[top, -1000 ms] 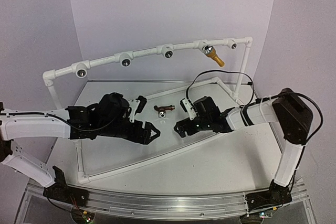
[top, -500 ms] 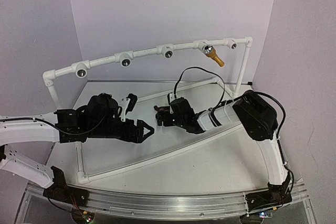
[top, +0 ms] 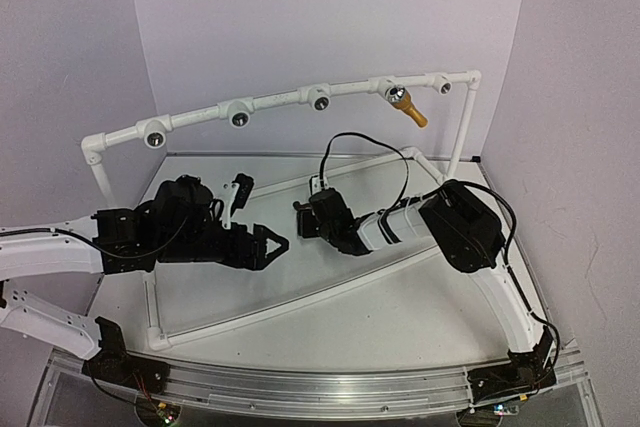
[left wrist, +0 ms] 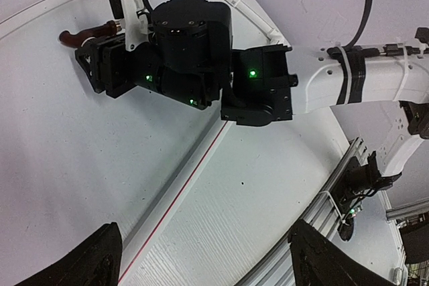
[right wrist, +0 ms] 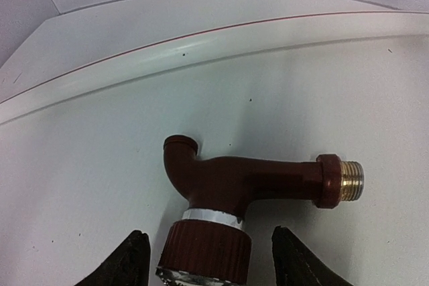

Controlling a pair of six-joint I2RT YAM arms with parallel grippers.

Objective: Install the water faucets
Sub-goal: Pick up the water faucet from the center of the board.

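While the dark reddish-brown faucet [right wrist: 248, 182] lies on its side on the table [right wrist: 80, 165], I have the right fingers [right wrist: 133, 262] set 1 on each side of its ribbed knob. A sliver of table shows between each finger and the knob, so I read them as released, not gripping. The faucet's brass threaded end points right in the right wrist view, and its curved spout sits at the left. A white floor pipe [right wrist: 201, 38] with a thin red line runs behind it.

From above, that faucet rests inside the white pipe frame [top: 280, 99], near the middle of the table, mostly hidden by the right wrist. The left fingers [left wrist: 94, 259] hang spread wide apart near it on the left, holding nothing, with their tips toward the right arm. The yellow-orange faucet [top: 408, 108] is already seated in the 4th of 5 sockets on the frame's top rail, counting from the left, and slants down toward the right.
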